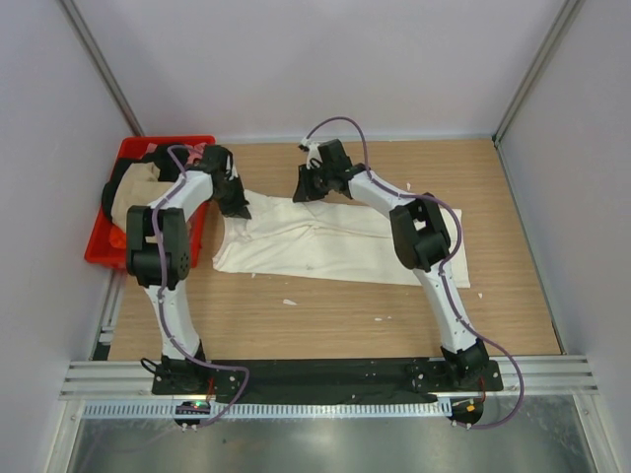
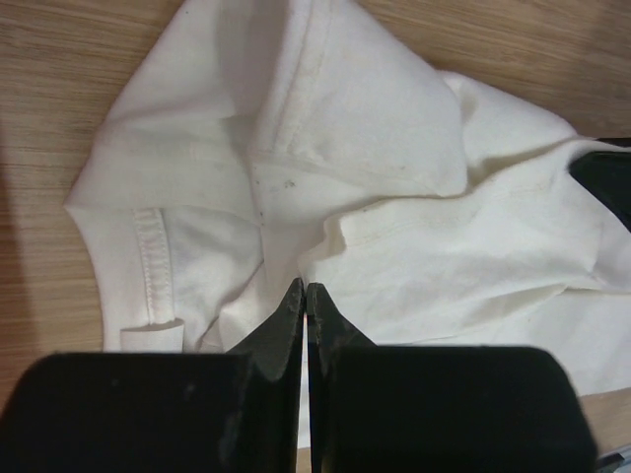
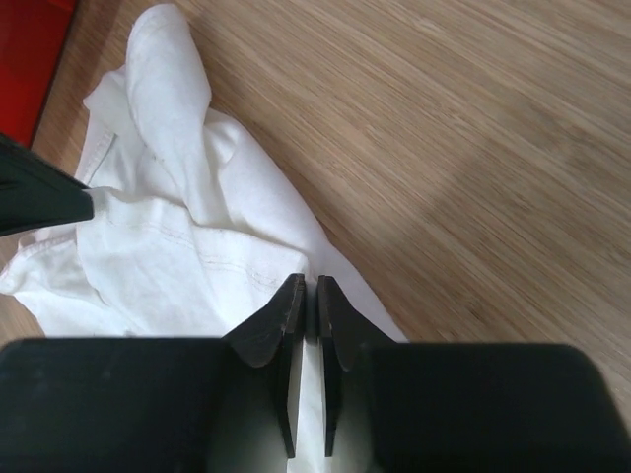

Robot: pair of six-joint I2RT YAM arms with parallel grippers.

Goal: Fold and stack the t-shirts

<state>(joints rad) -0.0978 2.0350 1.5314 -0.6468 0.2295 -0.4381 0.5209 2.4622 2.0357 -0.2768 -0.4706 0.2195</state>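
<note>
From above: the large cream cloth t-shirt [image 1: 325,246] lies on the wooden desk [image 1: 345,315], its far edge pinched by the left pincer [image 1: 237,204] and right pincer [image 1: 306,189]. The red plastic crate [image 1: 99,246] just left of the left pincer could snag a sleeve. Left wrist: jaws together on bunched cloth, which might slip. Right wrist: same thin pinch

1. Wooden desk [image 1: 335,315] with light oak grain, boxed in by pale walls [image 1: 315,59].
2. Red plastic crate [image 1: 99,241] at the far left of the desk, close against the left wall.
3. Small white scraps [image 1: 289,302] scattered on bare wood towards the near side.
4. Black base plate [image 1: 325,379] and silver rails [image 1: 552,374] along the near edge.
</note>
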